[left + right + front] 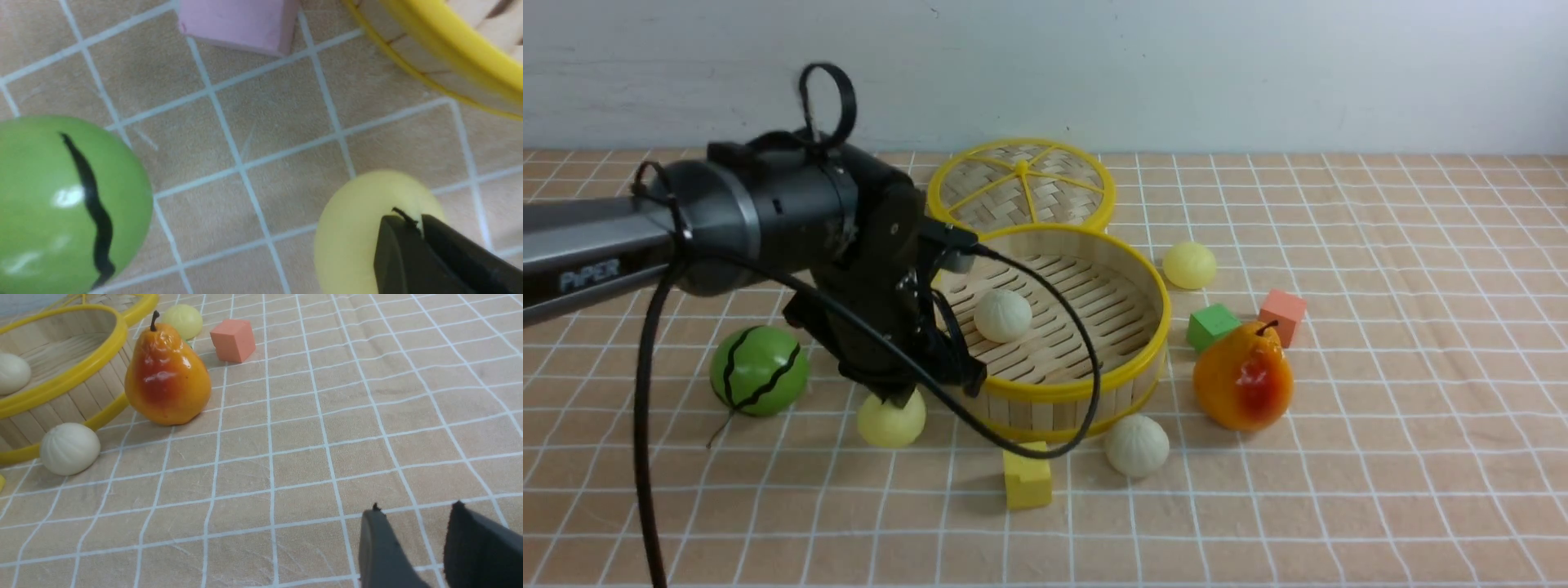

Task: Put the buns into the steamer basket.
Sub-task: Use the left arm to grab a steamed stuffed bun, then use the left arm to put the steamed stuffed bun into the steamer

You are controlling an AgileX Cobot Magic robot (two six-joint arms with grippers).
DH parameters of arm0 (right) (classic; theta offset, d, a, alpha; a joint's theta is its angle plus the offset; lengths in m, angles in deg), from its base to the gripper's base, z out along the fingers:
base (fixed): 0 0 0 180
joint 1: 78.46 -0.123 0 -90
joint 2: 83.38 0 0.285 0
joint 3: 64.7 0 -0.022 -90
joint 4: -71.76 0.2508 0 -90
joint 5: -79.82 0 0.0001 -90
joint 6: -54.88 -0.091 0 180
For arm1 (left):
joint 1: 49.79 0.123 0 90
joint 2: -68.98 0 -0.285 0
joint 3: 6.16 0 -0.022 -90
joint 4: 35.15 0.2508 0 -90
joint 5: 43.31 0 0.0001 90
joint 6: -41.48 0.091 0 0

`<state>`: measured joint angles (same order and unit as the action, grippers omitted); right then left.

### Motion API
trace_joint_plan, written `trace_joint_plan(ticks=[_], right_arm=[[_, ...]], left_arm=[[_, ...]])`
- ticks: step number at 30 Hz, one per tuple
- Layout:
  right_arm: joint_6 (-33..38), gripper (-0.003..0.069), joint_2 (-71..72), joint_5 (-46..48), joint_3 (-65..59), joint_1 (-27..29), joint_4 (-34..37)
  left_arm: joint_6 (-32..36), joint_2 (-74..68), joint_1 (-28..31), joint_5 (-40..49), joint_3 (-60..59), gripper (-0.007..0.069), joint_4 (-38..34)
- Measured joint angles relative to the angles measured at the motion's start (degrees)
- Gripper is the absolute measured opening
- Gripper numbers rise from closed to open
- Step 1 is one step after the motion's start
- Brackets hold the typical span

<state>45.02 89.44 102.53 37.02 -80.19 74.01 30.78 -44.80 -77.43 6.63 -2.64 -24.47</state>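
— Checkered tan cloth (1380, 457) is covering the whole table, with a pale wall running behind it. What is the left gripper (416, 222) doing?

— It is touching the top of a yellow bun (351, 228), and its 2 fingers are sitting together with no gap showing. Whether they are pinching any of the bun, I cannot tell.

— And around it?

— That bun is outside the near-left wall of the steamer basket (1131, 390). A green striped ball (760, 370) is sitting on its other side, and a yellow block (1027, 476) is lying in front of the basket.

— Where are the other buns sitting?

— 1 white bun (1003, 315) is resting inside the basket. A second white bun (1137, 445) is sitting by its front wall, and a second yellow bun (1189, 265) is lying behind its right side. The right gripper (416, 508) is hanging low over bare cloth, fingers apart, holding nothing.

— What is worrying you?

— Fingers meeting on the crown instead of around the sides may be getting little hold, so a lift may be leaving the bun behind or sending it rolling toward the ball. The loose cable (1097, 371) looping off the wrist could also be catching the basket rim and dragging it.
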Motion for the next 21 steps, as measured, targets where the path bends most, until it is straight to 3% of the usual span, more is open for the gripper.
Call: trace_joint_plan(ticks=[6, 12, 17, 21], right_arm=[[0.0, 0.0239, 0.0, 0.0, 0.0, 0.0, 0.0], [0.0, 0.0239, 0.0, 0.0, 0.0, 0.0, 0.0], [0.0, 0.0239, 0.0, 0.0, 0.0, 0.0, 0.0], [0.0, 0.0239, 0.0, 0.0, 0.0, 0.0, 0.0]], left_arm=[[5.28, 3.97, -4.3, -5.9, 7.41, -0.0013, -7.64], [11.84, -6.42, -3.92, -7.92, 15.12, -0.0013, -16.04], [12.3, -13.98, -3.92, -9.08, 20.13, -0.0011, -16.24], [12.3, -18.12, -3.92, -8.08, 23.38, 0.0039, -13.71]])
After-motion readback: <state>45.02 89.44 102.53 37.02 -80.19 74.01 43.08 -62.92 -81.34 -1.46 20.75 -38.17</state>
